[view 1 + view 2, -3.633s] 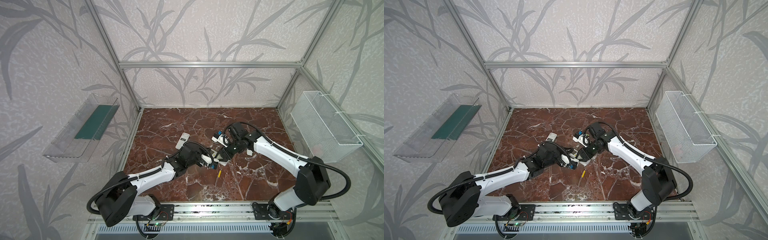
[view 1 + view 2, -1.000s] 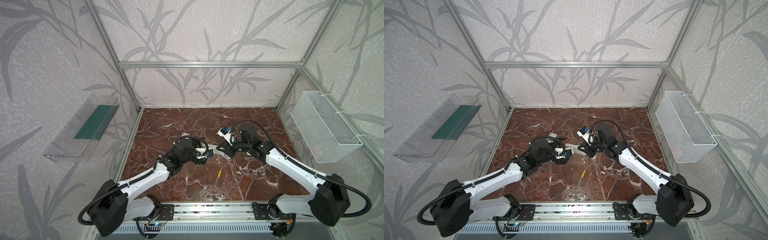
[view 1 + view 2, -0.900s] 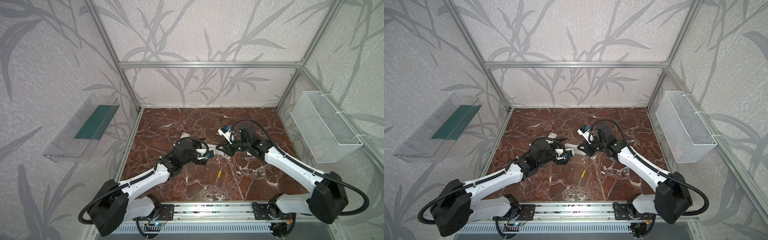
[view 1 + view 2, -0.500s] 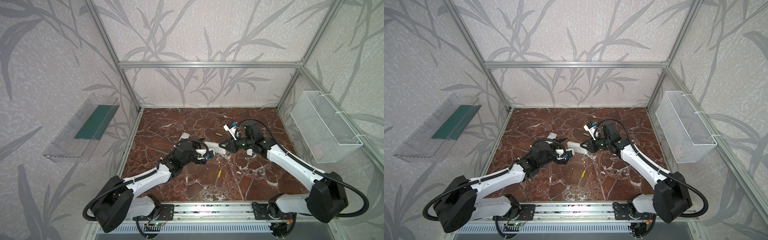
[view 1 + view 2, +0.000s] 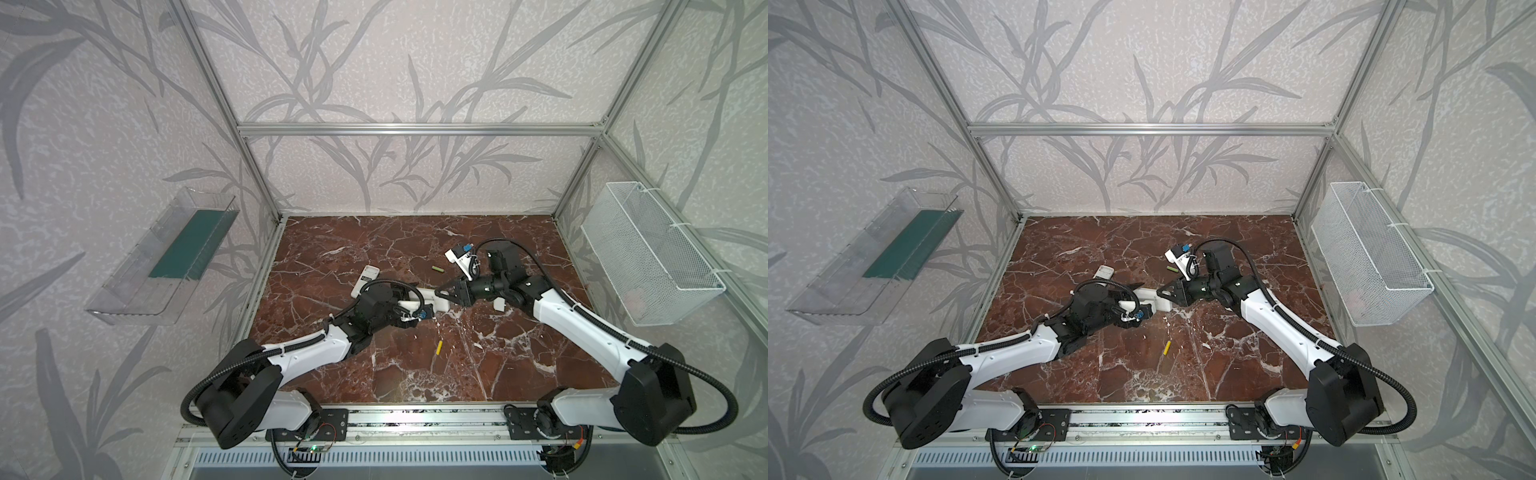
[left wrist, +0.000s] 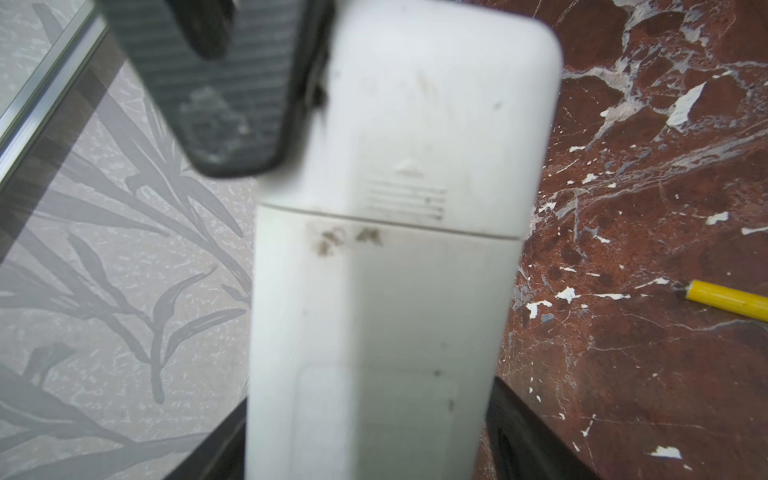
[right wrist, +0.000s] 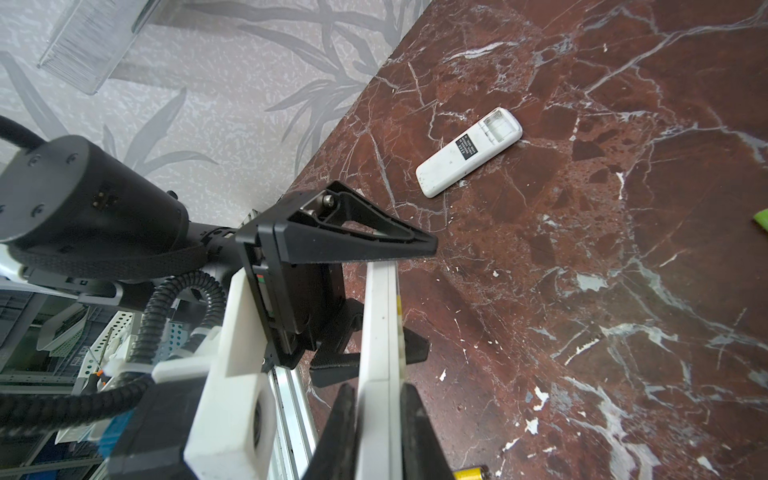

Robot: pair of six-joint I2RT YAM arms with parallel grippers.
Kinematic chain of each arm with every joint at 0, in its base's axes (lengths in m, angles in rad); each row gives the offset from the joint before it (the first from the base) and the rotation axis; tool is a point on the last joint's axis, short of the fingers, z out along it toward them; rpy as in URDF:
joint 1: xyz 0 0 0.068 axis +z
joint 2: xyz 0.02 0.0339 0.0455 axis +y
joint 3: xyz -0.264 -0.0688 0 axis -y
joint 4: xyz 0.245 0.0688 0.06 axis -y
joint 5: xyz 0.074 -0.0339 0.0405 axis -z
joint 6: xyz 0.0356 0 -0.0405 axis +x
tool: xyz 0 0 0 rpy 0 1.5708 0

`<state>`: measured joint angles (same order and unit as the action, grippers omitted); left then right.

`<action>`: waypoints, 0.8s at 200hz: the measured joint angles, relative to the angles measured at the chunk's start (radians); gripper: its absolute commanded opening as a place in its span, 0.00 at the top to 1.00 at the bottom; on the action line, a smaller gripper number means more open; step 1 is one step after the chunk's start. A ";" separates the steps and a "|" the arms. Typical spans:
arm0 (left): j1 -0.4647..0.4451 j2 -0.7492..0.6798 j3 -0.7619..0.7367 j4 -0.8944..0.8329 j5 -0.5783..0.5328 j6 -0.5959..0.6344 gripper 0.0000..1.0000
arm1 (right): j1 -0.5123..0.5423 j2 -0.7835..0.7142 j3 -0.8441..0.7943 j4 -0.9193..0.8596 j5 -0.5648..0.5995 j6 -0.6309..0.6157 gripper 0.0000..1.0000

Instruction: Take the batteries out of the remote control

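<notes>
Loose on the marble table point(image 5: 374, 232): yellow battery point(image 5: 439, 348) lower centre, well clear of both arms; green battery point(image 5: 437, 269) upper centre, just above the right gripper point(image 5: 444, 291) in frame. Mid-frame, white remote control point(image 5: 439, 303), back cover point(image 6: 436, 104) seemingly shut, so likely not yet emptied. Pinched at one end by that gripper. Now closing around it from a wide spread: left gripper point(image 5: 415, 306); firm contact cannot be told. Handover likely.

white links point(image 5: 307, 357), black joints point(image 5: 652, 397), ribbed black cables point(image 7: 62, 405), black wedge-shaped right claw point(image 7: 376, 386)
</notes>
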<state>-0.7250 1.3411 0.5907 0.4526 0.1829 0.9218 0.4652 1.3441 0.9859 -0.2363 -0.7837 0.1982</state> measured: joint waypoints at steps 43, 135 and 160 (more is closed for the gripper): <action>-0.001 0.000 0.001 0.008 0.006 0.004 0.45 | -0.024 0.000 0.000 0.010 -0.034 0.013 0.98; -0.002 -0.008 0.040 -0.081 0.032 -0.011 0.79 | -0.041 0.000 0.000 0.011 -0.051 0.008 0.76; -0.002 -0.012 0.084 -0.175 0.027 -0.030 0.84 | -0.042 0.000 0.000 0.013 -0.030 0.001 0.66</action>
<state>-0.7265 1.3289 0.6743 0.2779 0.2104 0.8917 0.4232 1.3441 0.9859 -0.2237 -0.8135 0.1993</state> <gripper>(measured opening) 0.546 0.306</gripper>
